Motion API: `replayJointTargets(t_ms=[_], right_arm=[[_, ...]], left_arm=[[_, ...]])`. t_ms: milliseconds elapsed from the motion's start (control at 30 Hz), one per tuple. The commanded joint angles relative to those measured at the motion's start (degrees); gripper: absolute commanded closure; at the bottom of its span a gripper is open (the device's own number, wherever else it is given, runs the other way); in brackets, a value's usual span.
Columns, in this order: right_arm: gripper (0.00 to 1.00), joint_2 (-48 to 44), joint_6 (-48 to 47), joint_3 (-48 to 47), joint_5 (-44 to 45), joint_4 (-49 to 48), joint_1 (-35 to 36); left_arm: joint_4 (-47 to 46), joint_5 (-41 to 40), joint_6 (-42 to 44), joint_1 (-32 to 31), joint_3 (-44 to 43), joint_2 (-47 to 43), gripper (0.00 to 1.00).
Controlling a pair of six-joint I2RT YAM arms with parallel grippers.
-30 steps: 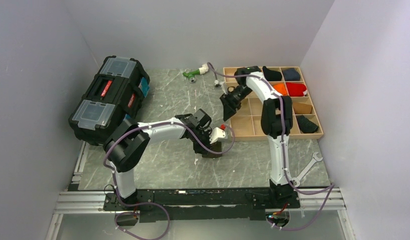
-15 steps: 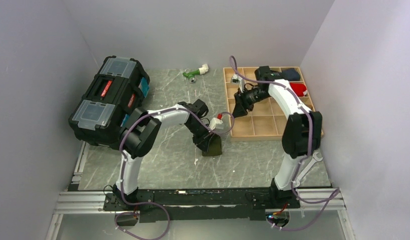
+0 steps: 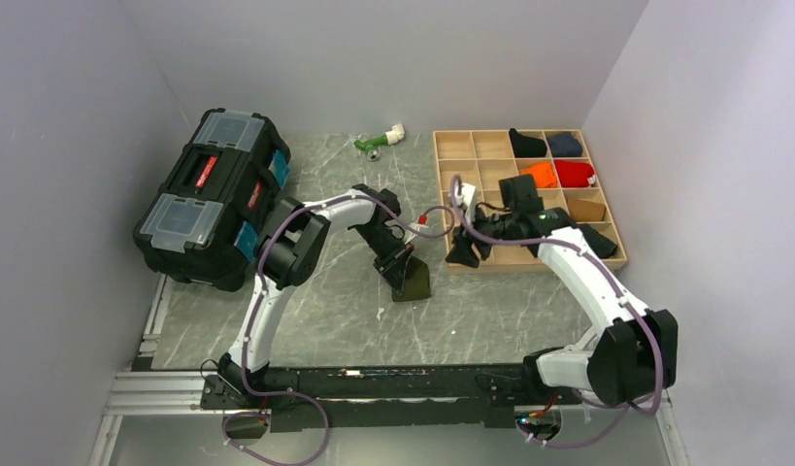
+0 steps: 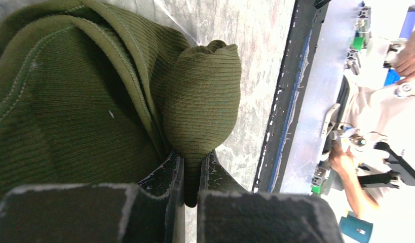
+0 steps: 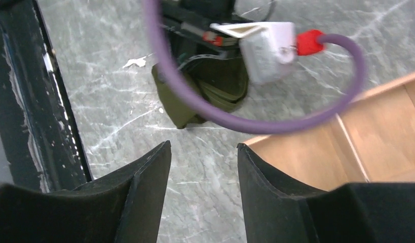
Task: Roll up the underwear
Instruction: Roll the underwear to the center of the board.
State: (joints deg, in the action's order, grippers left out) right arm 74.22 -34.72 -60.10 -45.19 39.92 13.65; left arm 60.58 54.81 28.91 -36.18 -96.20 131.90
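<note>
The underwear (image 3: 413, 281) is a dark olive-green bundle on the marble table, left of the tray's near corner. In the left wrist view its ribbed cloth (image 4: 88, 101) fills the left half of the frame and a rounded fold of it (image 4: 202, 106) sits between the jaws. My left gripper (image 3: 400, 264) (image 4: 191, 162) is shut on that fold. My right gripper (image 3: 463, 254) (image 5: 202, 152) is open and empty, well above the table by the tray's near left corner. It faces the underwear (image 5: 205, 88), a short way from it. No cream waistband shows.
A wooden compartment tray (image 3: 471, 254) at the right holds black, orange, red and blue cloth rolls. A black toolbox (image 3: 211, 194) stands at the left. A green-and-white fitting (image 3: 377, 142) lies at the back. A wrench (image 3: 599, 325) lies near right. A purple cable (image 5: 256, 121) crosses the right wrist view.
My right arm rose and turned near the tray's near left corner, toward the underwear. My left arm folded back, its gripper staying on the underwear at almost the same spot.
</note>
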Motion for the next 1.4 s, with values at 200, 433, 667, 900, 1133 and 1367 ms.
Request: replayJointTargets(t_ms=[200, 433, 667, 900, 1133, 1367], right_arm=[[0.45, -2.9, -2.2, 6.9, 18.5, -10.2, 18.4], [0.41, 4.0, -5.5, 4.8, 26.2, -10.4, 25.4], [0.40, 10.1, -7.2, 3.4, 29.3, -11.1, 29.3], [0.39, 14.1, -7.7, 3.4, 31.1, -12.2, 32.0], [0.40, 17.9, -7.9, 3.2, 32.6, -12.6, 33.6], [0.51, 21.8, -8.1, 3.2, 32.6, -13.0, 33.8]], left_arm=[[7.9, -3.6, 5.9, 0.2, -6.1, 9.5, 1.00], [9.8, -3.3, 6.7, 0.3, -7.3, 10.3, 1.00], [9.7, -3.0, 6.7, 0.3, -7.3, 10.2, 1.00], [10.0, -3.0, 7.0, 0.4, -7.0, 10.0, 1.00], [10.4, -2.9, 7.3, 0.3, -6.9, 10.1, 1.00], [10.7, -2.4, 7.3, 0.3, -6.6, 10.1, 1.00]])
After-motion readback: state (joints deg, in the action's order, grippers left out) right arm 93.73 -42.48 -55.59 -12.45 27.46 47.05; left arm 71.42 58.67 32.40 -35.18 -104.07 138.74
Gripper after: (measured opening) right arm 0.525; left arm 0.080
